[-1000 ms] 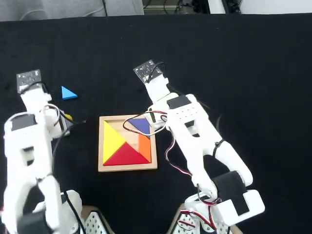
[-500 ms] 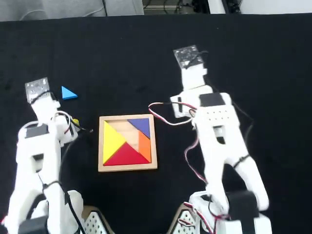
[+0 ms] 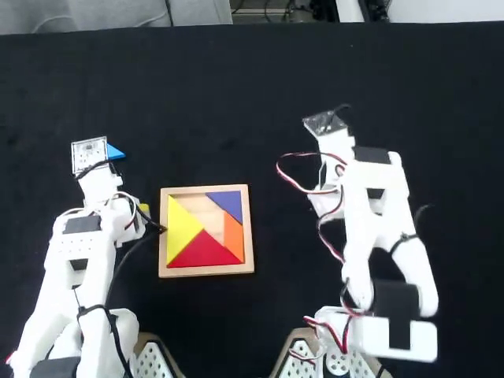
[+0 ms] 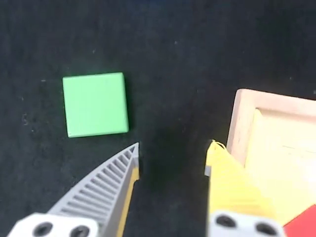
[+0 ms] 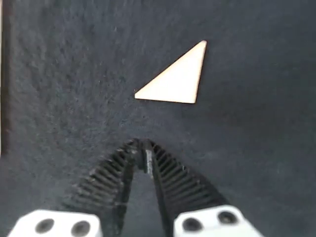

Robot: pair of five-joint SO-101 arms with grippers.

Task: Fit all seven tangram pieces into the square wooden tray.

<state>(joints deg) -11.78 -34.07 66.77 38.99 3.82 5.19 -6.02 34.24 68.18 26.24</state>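
The square wooden tray [image 3: 206, 270] holds a yellow triangle [image 3: 182, 227], a red triangle [image 3: 205, 250], an orange piece [image 3: 233, 235] and a blue piece [image 3: 227, 203]. Bare wood shows between them. My left gripper [image 4: 175, 148] is open just off the tray's corner [image 4: 243, 101], with a green square [image 4: 95, 104] on the cloth beside its grey finger. My right gripper [image 5: 143, 146] is shut with nothing in it, close to a pale triangle [image 5: 177, 78] lying on the cloth. A small blue triangle [image 3: 116, 151] peeks out from behind the left arm's wrist.
Black cloth covers the table. The left arm [image 3: 79, 252] stands left of the tray, the right arm [image 3: 374, 213] right of it. Loose red and white wires [image 3: 303, 169] loop between the right arm and the tray.
The right arm has swung from over the tray's blue piece out to the right. The left arm has shifted right toward the tray, and its wrist now covers part of the small blue triangle.
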